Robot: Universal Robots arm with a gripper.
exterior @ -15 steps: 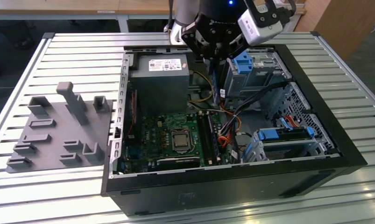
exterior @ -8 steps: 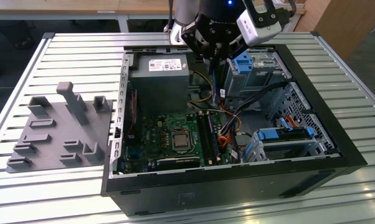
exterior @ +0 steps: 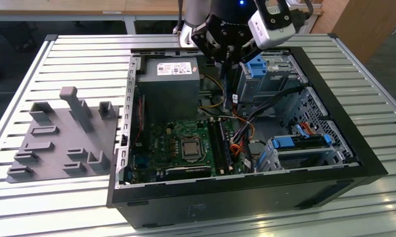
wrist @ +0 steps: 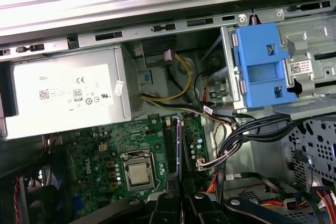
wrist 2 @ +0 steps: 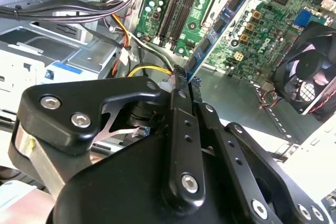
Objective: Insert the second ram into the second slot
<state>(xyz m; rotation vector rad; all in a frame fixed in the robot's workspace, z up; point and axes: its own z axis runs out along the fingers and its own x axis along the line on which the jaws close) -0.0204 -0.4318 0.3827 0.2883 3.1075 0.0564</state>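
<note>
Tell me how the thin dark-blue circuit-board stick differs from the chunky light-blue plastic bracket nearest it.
The dark-blue circuit-board stick is thin and flat; the light-blue plastic bracket is thick and blocky. The stick is clamped in the black gripper, above the green motherboard; the bracket sits in the grey metal drive cage, with nothing holding it. Both are blue.

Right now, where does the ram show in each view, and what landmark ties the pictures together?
Exterior view: the ram hangs upright under the end effector, over the open case.
Second wrist view: the ram is clamped in the end effector, slanting away over the motherboard.
First wrist view: the ram is edge-on, a thin blue line along the memory slots.
Shared landmark: the memory slots.
</note>
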